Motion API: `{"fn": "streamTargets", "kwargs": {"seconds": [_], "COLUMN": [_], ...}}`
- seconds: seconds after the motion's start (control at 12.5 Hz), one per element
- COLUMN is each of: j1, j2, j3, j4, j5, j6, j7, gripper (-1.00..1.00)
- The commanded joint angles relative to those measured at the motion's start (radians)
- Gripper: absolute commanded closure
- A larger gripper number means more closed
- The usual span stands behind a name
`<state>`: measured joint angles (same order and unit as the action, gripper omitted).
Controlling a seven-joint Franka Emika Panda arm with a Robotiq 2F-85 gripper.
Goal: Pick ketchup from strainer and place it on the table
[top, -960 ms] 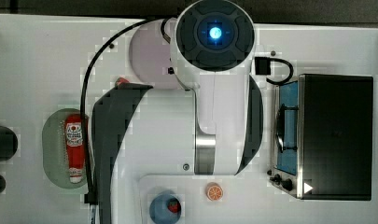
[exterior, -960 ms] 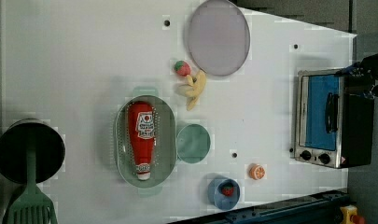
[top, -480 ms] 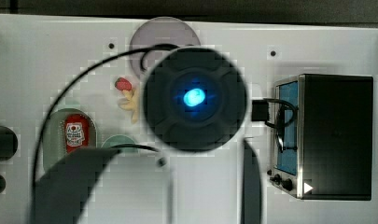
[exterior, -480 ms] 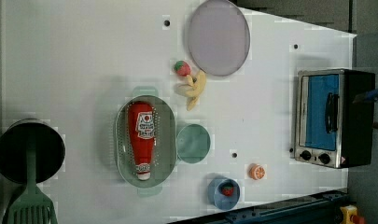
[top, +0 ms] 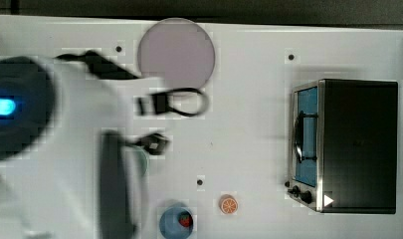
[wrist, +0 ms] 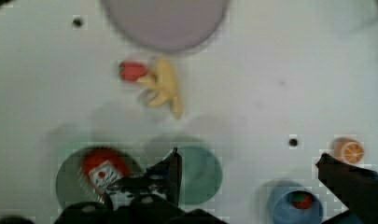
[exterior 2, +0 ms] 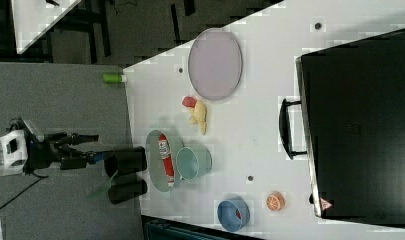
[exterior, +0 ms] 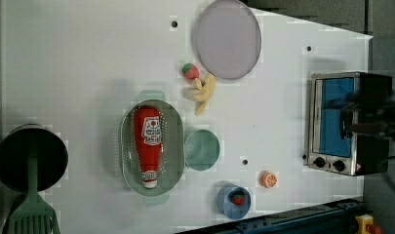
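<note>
The slim red squeeze ketchup bottle point(exterior: 149, 144) with its white label and white cap lies flat inside the pale green oval plastic strainer point(exterior: 176, 157), along the strainer's long axis, the cap toward the left view's bottom. It is not yet lifted. The robot's gripper point(wrist: 249, 175) hangs high above the white table point(exterior: 78, 73), its dark fingers point(wrist: 174, 170) spread wide apart and holding nothing.

The step in hand, as I judge it, is the approach to the bottle. To do it well, the gripper should first come over the middle of the bottle, near the label, and turn so that the fingers close across the narrow width and not along the length. It should then descend straight down inside the strainer walls, without touching the rim. The round green cup point(exterior: 202, 149) stands touching or just beside the strainer, on the left view's right, so a finger on that side needs care. The bottle looks smooth and rounded, so a grip off its centre could let it roll or tilt.
</note>
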<state>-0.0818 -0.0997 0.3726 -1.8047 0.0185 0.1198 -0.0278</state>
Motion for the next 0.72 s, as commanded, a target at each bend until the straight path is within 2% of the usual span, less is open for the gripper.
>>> {"fn": "streamTargets", "kwargs": {"seconds": [0.08,0.4,0.72], "j1": [0.016,0.021,0.023], "j2": [0.042,0.116,0.196], "j3": [0.128,0.283,0.372], "j4": [-0.015,-0.081,-0.233], "j5": [-0.006,-0.007,-0.010], "j6": [0.027,0.140,0.418], "j7": [0.058,0.060,0.073], "gripper": [-1.00,-1.00,-1.00]}}
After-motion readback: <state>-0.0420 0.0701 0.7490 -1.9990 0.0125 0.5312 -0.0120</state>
